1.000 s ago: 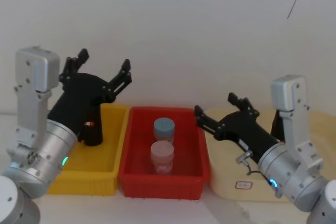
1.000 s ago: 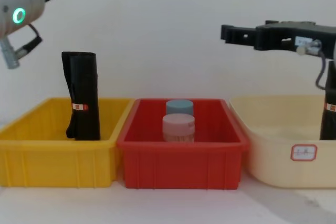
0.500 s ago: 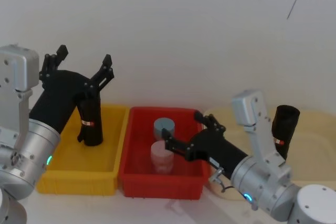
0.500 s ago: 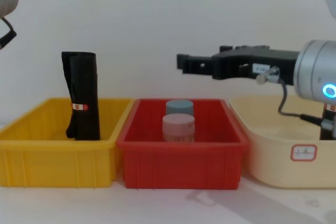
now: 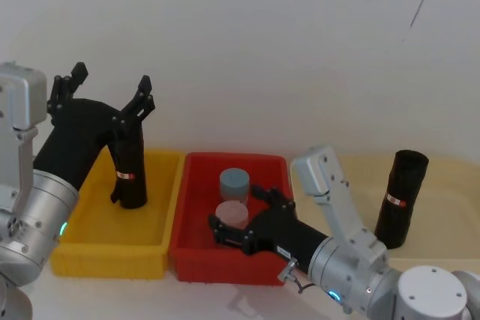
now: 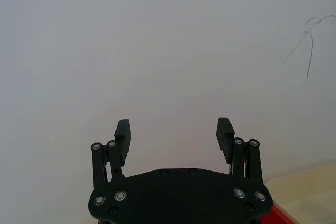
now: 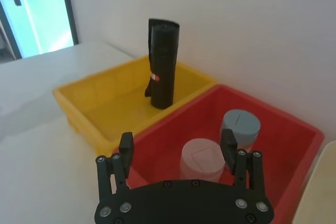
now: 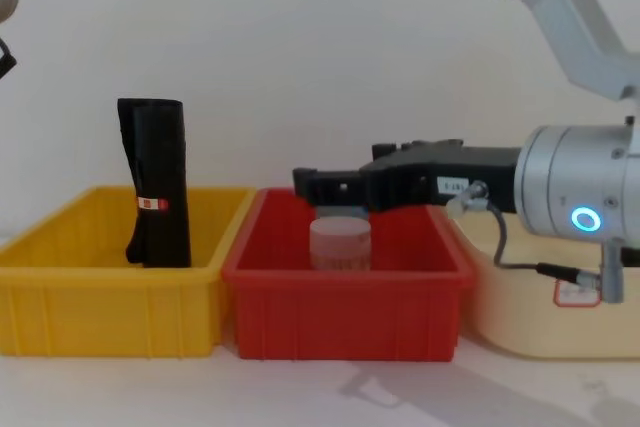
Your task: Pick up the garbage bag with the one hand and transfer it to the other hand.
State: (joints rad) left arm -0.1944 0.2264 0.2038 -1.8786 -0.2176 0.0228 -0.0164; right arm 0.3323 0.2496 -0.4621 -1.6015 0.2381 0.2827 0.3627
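The garbage bag [image 5: 129, 174] is a tall black roll with a white-and-red band, standing upright at the back of the yellow bin [image 5: 112, 256]. It also shows in the chest view [image 8: 155, 182] and in the right wrist view [image 7: 161, 62]. My left gripper [image 5: 111, 86] hangs open high above the roll's top, touching nothing; its fingers [image 6: 122, 129] frame bare wall. My right gripper [image 5: 238, 216] reaches leftward, low over the red bin [image 5: 195, 249], open and empty [image 7: 177, 145], with the bag well off to its left [image 8: 310, 185].
A blue-lidded jar [image 5: 234, 181] and a pink jar [image 5: 231, 213] stand in the red bin under the right gripper. A second black roll [image 5: 401, 198] stands in the cream bin [image 5: 450, 207] at the right. A white wall closes the back.
My right arm swung left and down, from over the cream bin to over the red bin, uncovering the second roll. My left gripper drifted left and stayed above the bag.
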